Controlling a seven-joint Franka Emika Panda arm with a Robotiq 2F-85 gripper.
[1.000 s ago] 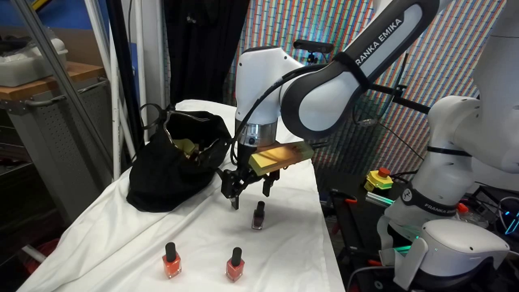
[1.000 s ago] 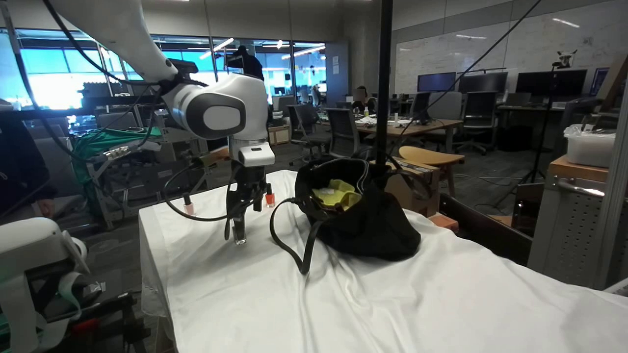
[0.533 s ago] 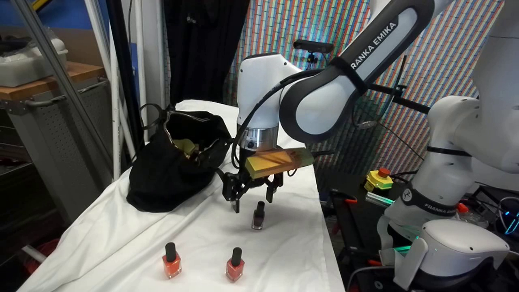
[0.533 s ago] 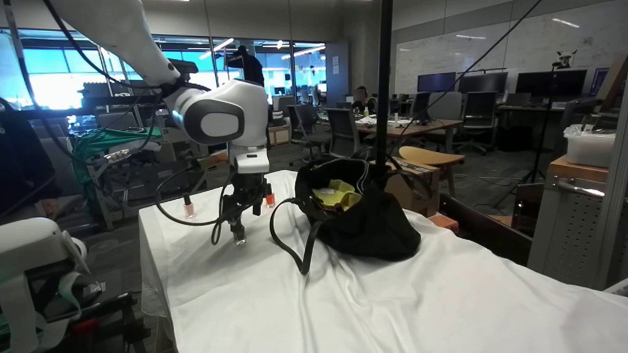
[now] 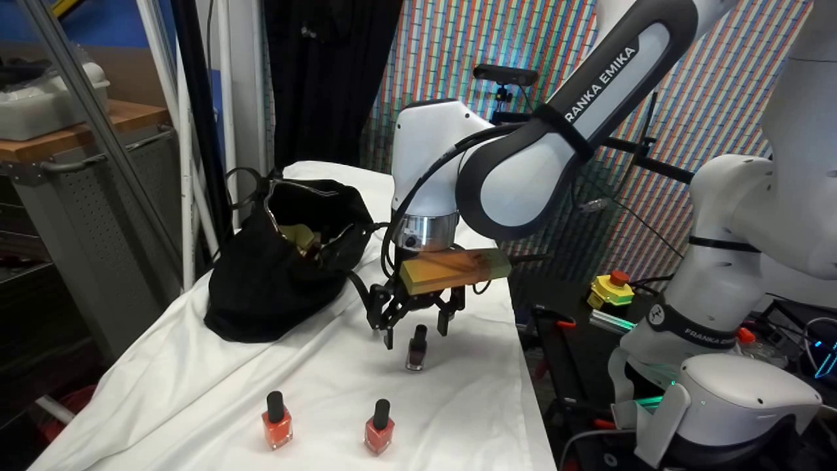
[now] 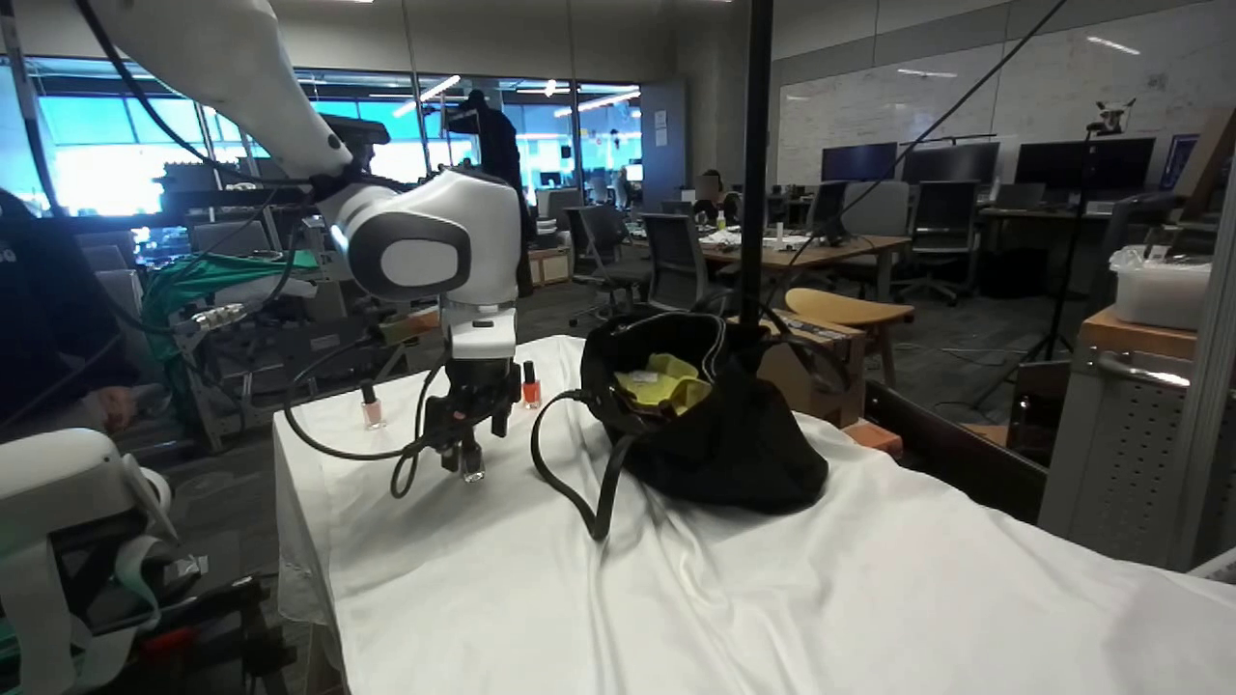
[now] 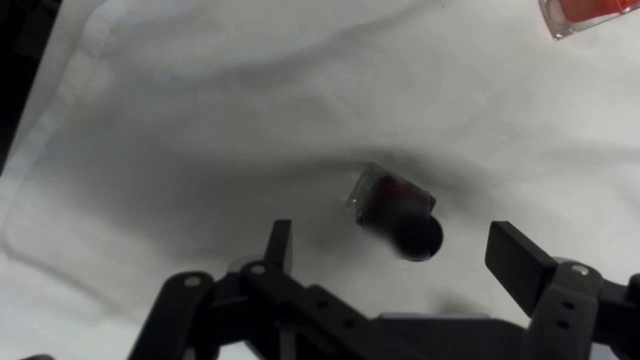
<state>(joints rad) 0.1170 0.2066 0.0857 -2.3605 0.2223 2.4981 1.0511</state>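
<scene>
Jaws of your end effector (image 7: 391,237) gape wide and empty in the wrist view, the dark bottle (image 7: 395,210) between them not yet gripped. In an exterior view it stands upright, the black bag (image 5: 265,288) beyond, left. In an exterior view its base rests on the tabletop (image 6: 869,598).

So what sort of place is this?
Most likely a robotics lab: there's a Franka Emika arm, a red-and-yellow emergency-stop button, and a large whiteboard in the background.

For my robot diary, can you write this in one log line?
gripper: open, empty; nearest: dark bottle, upright on cloth; nearby: black bag
</scene>
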